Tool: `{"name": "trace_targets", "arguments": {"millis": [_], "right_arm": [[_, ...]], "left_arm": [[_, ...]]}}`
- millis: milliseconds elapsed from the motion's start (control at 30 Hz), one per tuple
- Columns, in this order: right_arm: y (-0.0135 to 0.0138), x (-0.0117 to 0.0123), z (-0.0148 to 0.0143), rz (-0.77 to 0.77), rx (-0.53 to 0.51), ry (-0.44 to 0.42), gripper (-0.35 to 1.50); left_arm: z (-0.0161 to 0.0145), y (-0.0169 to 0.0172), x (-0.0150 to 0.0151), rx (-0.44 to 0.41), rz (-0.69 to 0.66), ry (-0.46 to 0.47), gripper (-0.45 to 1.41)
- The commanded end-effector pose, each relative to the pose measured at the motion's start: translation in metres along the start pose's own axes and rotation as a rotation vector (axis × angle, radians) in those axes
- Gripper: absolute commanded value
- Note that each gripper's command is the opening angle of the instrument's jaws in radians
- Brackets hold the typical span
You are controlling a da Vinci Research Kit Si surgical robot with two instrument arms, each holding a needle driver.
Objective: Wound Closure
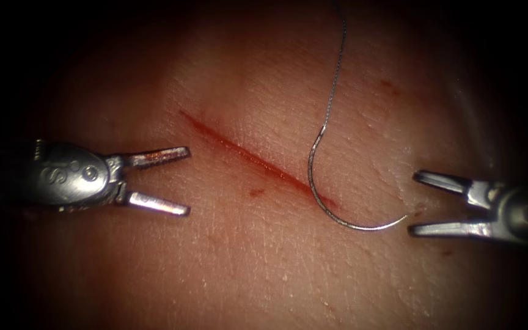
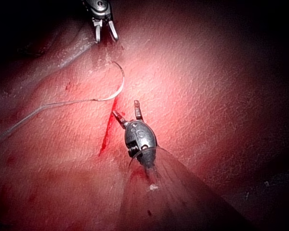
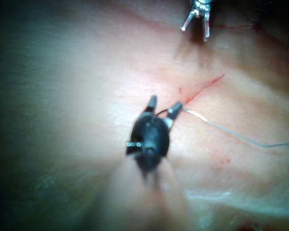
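Tissue (image 1: 264, 269) carries a slanting cut (image 1: 245, 156), and the curved needle (image 1: 331, 211) lies loose on it, crossing the cut's lower end with its tip near the right pincer (image 1: 412, 205); it does not look driven into the tissue. Thread (image 1: 336, 67) runs up from the needle's blunt end and away. The right pincer stands wide and holds nothing, on the right of the cut. The left pincer (image 1: 187, 181) is also wide and empty, well to the left of the cut. A likely risk: a grab at the flat-lying needle could skid it aside or nip the tissue beneath. No containers are present.
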Motion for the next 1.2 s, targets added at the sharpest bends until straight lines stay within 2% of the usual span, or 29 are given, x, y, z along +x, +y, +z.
{"name": "trace_targets", "arguments": {"millis": [33, 100, 267, 433, 567, 700, 767, 900, 1100, 1200], "right_arm": [[-0.0008, -0.0003, 0.0006, 0.002, 0.003, 0.001, 0.44], [-0.0011, -0.0002, 0.0002, 0.001, -0.004, -0.004, 0.46], [-0.0024, -0.0003, -0.0019, -0.003, -0.032, -0.002, 0.46], [-0.0035, -0.0015, -0.0045, -0.013, -0.071, -0.014, 0.47], [-0.0037, -0.0016, -0.0054, -0.008, -0.088, -0.034, 0.47], [-0.004, -0.0014, -0.0053, -0.006, -0.094, -0.031, 0.47], [-0.0041, -0.0012, -0.0049, -0.005, -0.093, -0.026, 0.47], [-0.0042, -0.0013, -0.0047, -0.006, -0.094, -0.026, 0.47], [-0.0043, -0.0013, -0.0044, -0.007, -0.097, -0.026, 0.47], [-0.0045, -0.0016, -0.0043, -0.01, -0.096, -0.032, 0.47]], "left_arm": [[0.0007, 0.0003, -0.0007, -0.002, -0.001, 0.0, 0.26], [0.0006, 0.0004, -0.0008, -0.006, 0.0, -0.008, 0.21], [0.0005, 0.0005, -0.0009, -0.006, 0.001, -0.021, 0.21], [0.0008, 0.0008, -0.0011, -0.005, 0.003, -0.034, 0.21], [0.0017, 0.0013, -0.0011, -0.006, 0.004, -0.065, 0.21], [0.0048, 0.0033, -0.0011, 0.025, -0.046, -0.091, 0.26], [0.0074, 0.0048, -0.0012, 0.027, -0.069, -0.145, 0.27], [0.01, 0.0057, -0.0011, 0.026, -0.093, -0.169, 0.36], [0.0113, 0.0057, -0.0003, 0.032, -0.101, -0.181, 0.41], [0.0124, 0.0053, 0.0002, 0.046, -0.119, -0.234, 0.41]]}}
